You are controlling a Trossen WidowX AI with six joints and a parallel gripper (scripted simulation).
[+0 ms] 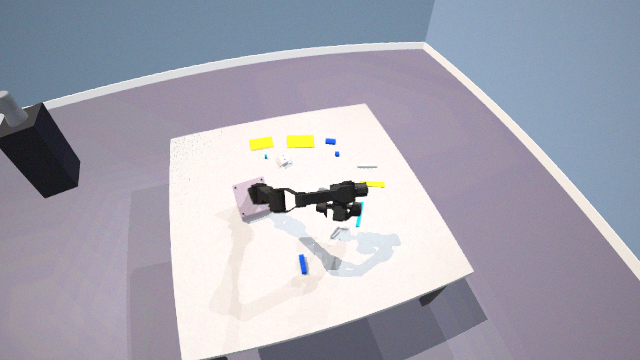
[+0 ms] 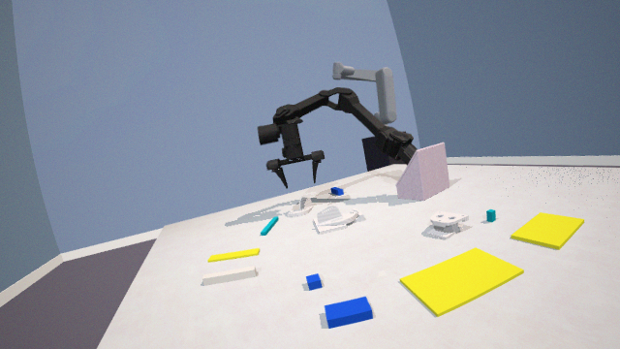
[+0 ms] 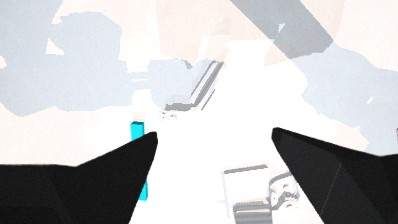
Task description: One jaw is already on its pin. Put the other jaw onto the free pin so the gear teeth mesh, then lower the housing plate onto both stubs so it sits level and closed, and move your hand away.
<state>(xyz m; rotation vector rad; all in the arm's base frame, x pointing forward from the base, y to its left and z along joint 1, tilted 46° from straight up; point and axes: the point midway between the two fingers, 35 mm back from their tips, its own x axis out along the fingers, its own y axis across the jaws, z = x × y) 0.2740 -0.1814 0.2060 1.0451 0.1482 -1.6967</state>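
Gripper hangs with its fingers wide apart and nothing clamped between them, raised above the table. Positions below are as seen in the exterior view.

White assembly stands right of centre, two dark round spots on its upper face, well apart from the gripper. Fan-shaped part lies mid-table. Second white part rests farther off, to its left; the two are apart. Which piece is the free jaw, and whether any teeth mesh, cannot be told.

Cyan bar lies left of the fan-shaped part; in the wrist view one finger partly covers it. Nearer on the left are a yellow strip and a white bar. Blue block lies at the near side, a blue cube just beyond it. Two yellow plates lie flat on the right, apart. Teal cube sits between the assembly and the farther plate.
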